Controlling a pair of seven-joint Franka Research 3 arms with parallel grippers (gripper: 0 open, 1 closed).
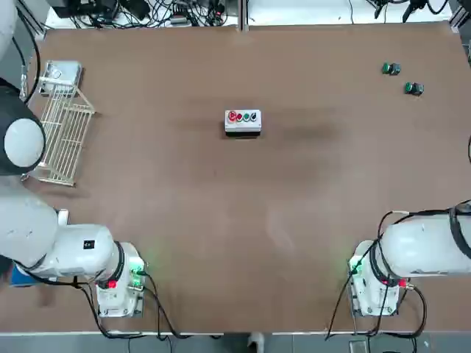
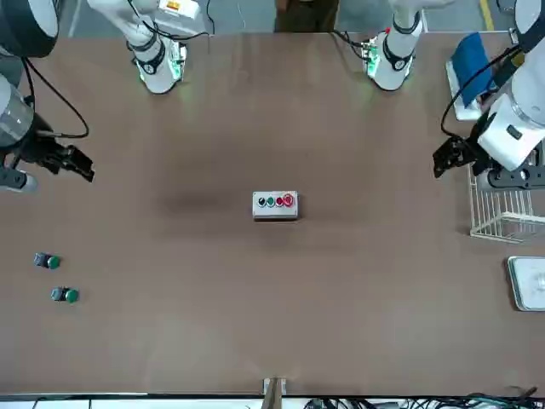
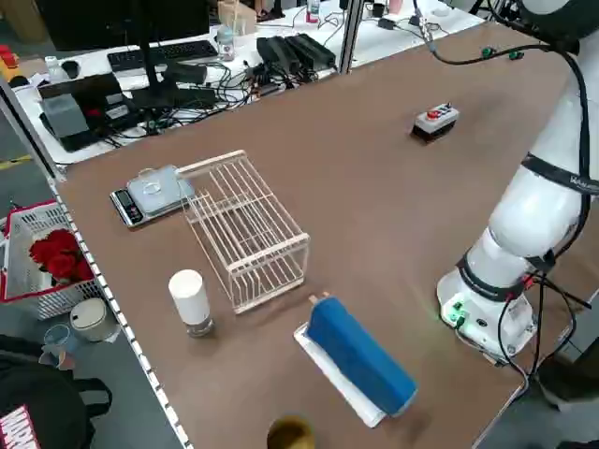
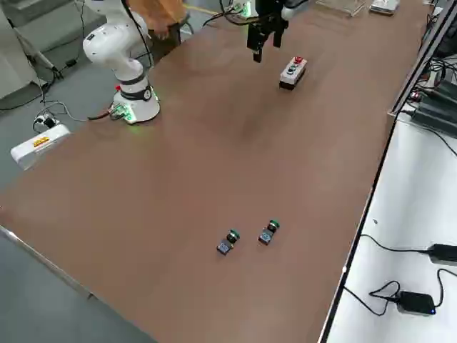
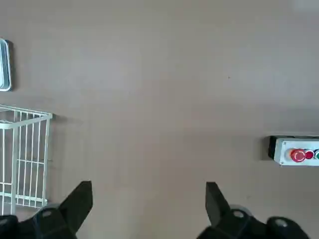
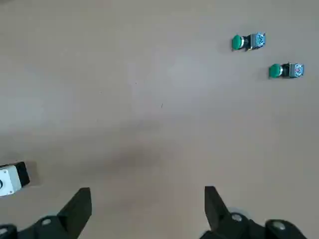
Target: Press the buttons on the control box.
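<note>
The control box (image 1: pixel 243 122) was seen out in the middle of the table (image 1: pixel 243 235), well ahead of both grippers and between them. Its buttons (image 1: pixel 243 116) were lined up on top, with the big red one at the end nearest the left gripper (image 5: pixel 149 199). That gripper was held up in the air near the white rack (image 1: pixel 62 136), its fingers spread wide and nothing in them. The right gripper (image 6: pixel 147 204) was held up on the other side, spread wide and empty too, with two loose green buttons (image 6: pixel 266 56) out beyond it.

No button looked pressed yet. To do this step well, the fingers should probably be closed first, so that one tip can be set straight down on one button at a time. A soft, short push should be used, so the small box is not slid or tipped.

Lots of bare table was left around the box. The rack should be kept away from, and the box was well away from every table edge
</note>
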